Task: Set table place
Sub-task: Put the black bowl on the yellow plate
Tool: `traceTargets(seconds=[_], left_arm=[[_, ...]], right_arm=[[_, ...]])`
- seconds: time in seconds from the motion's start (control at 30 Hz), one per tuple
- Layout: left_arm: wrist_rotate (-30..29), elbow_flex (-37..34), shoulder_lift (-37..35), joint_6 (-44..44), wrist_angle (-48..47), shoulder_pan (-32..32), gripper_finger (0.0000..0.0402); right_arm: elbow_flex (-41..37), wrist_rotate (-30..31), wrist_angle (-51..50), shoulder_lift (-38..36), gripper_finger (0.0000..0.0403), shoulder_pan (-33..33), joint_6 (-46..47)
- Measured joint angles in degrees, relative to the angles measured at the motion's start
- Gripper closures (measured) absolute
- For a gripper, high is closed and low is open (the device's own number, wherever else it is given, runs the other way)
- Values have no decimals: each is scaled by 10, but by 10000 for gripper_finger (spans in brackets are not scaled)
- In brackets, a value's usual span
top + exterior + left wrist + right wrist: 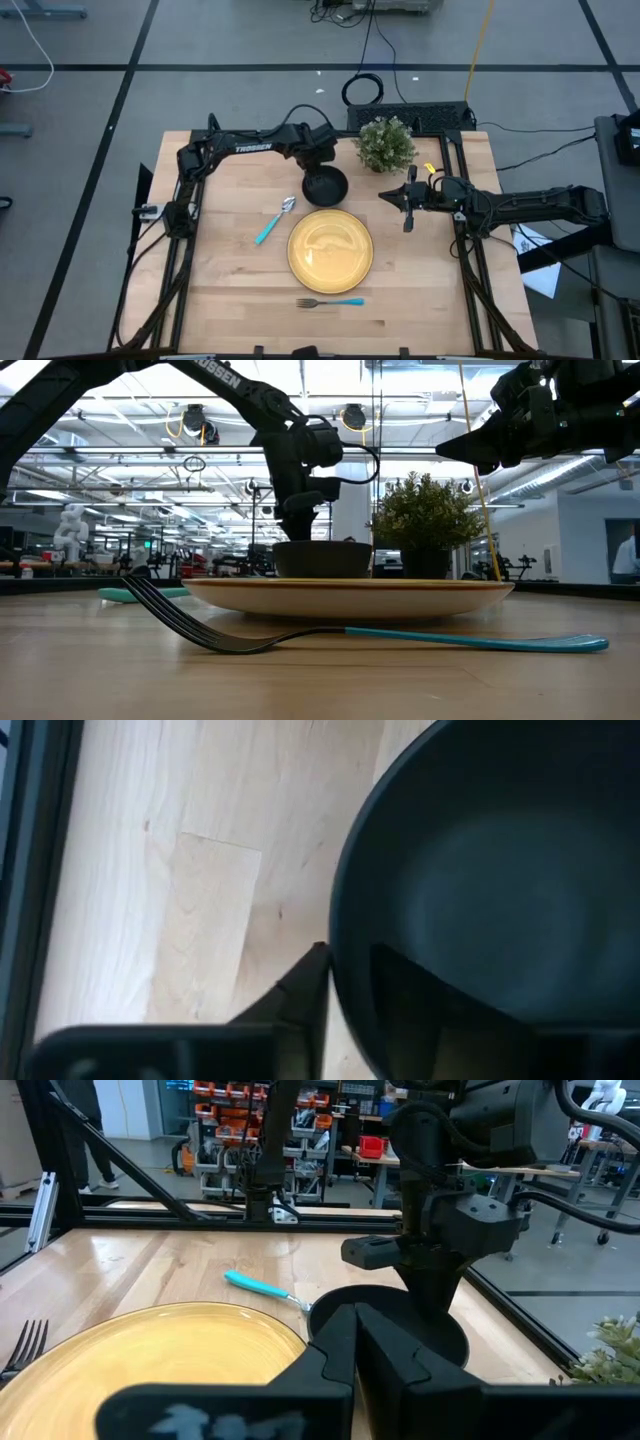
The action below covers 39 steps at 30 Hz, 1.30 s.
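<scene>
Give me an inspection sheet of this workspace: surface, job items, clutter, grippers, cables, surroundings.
Surface: light-wood table, black metal frame.
Job items: yellow plate near the middle; black bowl just beyond it on the table; spoon to the plate's left; fork in front of the plate.
Clutter: small potted plant at the far edge.
Grippers: left gripper straddles the bowl's rim, one finger inside, one outside; right gripper shut, empty, hanging above the table right of the plate.
Cables: black cables coiled on the floor behind the table.
Surroundings: workshop with shelving; a person's legs in the background.
</scene>
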Motion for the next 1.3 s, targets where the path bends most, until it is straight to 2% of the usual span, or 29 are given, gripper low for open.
traceTargets(seconds=[0.1, 0.17, 0.77, 1.3], left_arm=[[0, 0, 0, 13, 1, 1, 380], [2, 2, -2, 18, 0, 1, 391], [1, 1, -2, 18, -3, 0, 396], [6, 0, -7, 8, -19, 33, 397]], right_arm=[[0, 0, 0, 0, 403, 0, 0], [0, 0, 0, 0, 403, 0, 0], [0, 0, 0, 0, 403, 0, -2], [0, 0, 0, 0, 403, 0, -2]])
